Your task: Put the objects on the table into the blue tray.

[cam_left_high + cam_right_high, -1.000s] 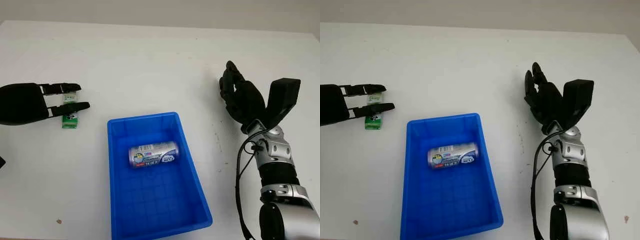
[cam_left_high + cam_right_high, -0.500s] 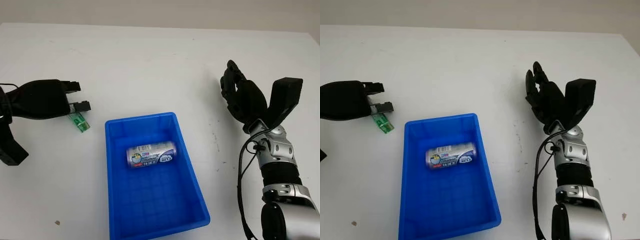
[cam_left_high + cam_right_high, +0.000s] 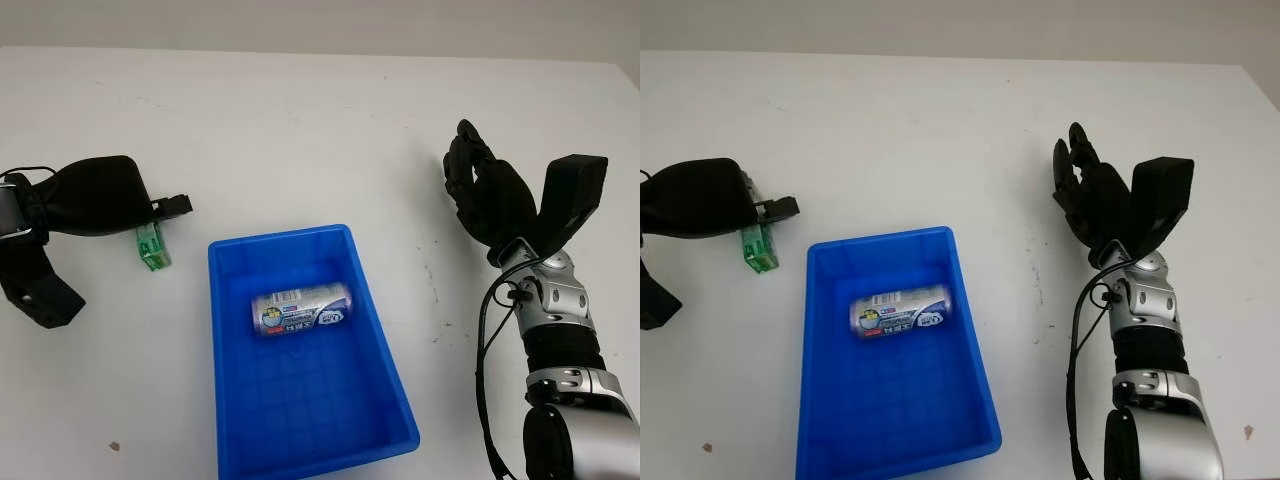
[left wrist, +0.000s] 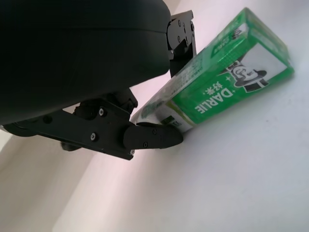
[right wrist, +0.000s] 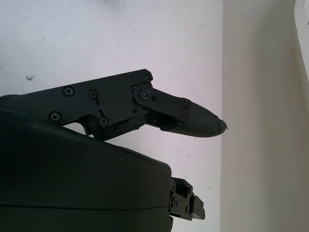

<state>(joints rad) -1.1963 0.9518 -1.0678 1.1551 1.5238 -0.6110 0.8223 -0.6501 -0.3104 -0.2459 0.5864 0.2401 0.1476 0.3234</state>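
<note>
Holding the small green cardboard box (image 3: 151, 246), the left hand (image 3: 95, 195) grips just one end. It could slip before reaching the blue plastic tray (image 3: 232, 400). The right hand (image 3: 490, 195) is open, raised right of the tray.

One blue tray (image 3: 232, 392), one can (image 3: 302, 308), one green box (image 3: 151, 246), two robot hands.

Green box (image 4: 227, 77): "DARLIE" in white letters on side, w/ Chinese signs above it, plus a little face w/ top hat. More small print on the long edge, too tiny to read. Can (image 3: 301, 308) in blue tray (image 3: 380, 350): label has print, can't be read.
</note>
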